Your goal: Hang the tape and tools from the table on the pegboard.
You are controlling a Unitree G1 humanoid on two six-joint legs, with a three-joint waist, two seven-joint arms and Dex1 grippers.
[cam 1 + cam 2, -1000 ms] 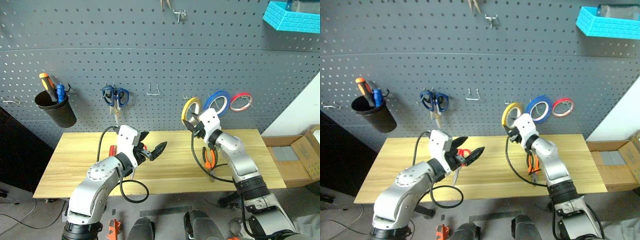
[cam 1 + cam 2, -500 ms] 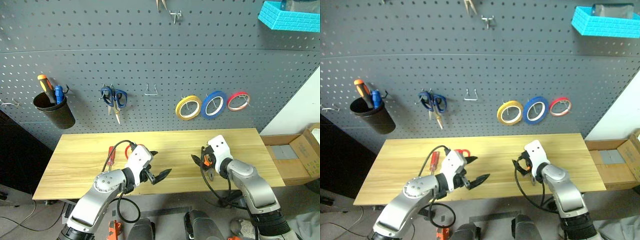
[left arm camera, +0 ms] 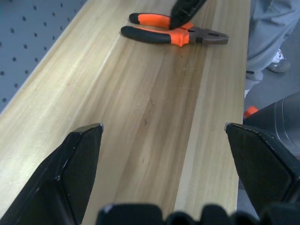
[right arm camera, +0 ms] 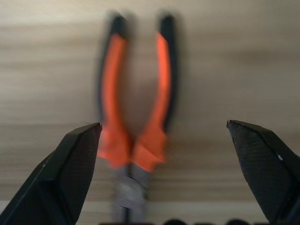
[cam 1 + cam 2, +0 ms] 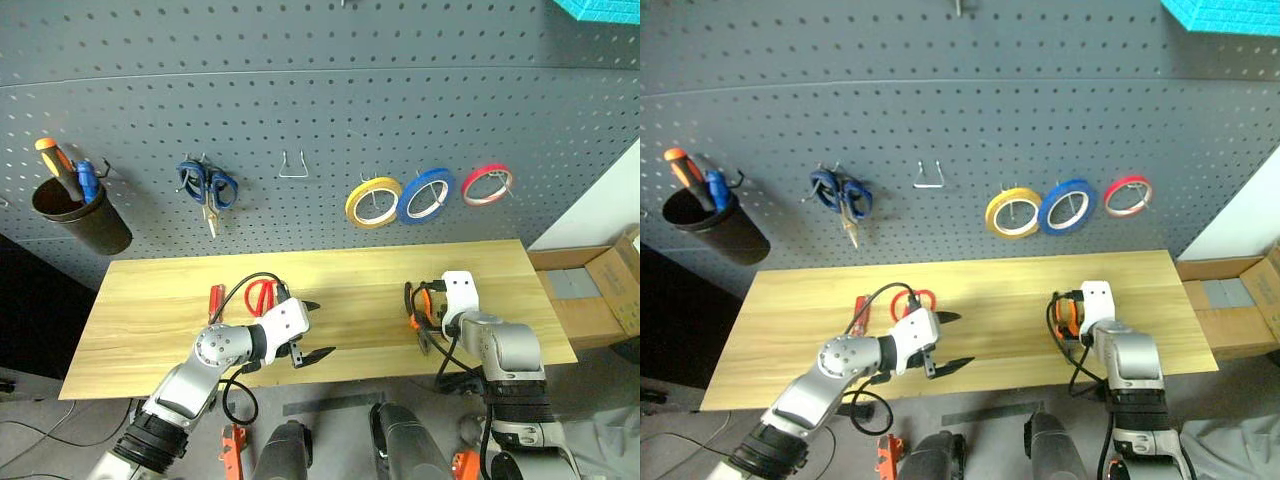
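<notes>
While over pliers [image 4: 136, 136], R fingers [image 4: 70, 173] spread.

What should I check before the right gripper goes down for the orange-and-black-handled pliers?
1. Right gripper open: ok, fingers spread wide.
2. Orange-and-black-handled pliers centred between its fingers: not yet, the pliers sit nearer the left finger.
3. Pliers lying flat on the light wooden table: ok.
4. Left gripper out of the way: ok, open and empty near the table's front edge, well apart from the pliers.
5. Thin yellow tape ring hung on the dark grey pegboard: ok.
6. Free metal hook for the pliers: ok, bare; whether it suits them, cannot tell.
</notes>
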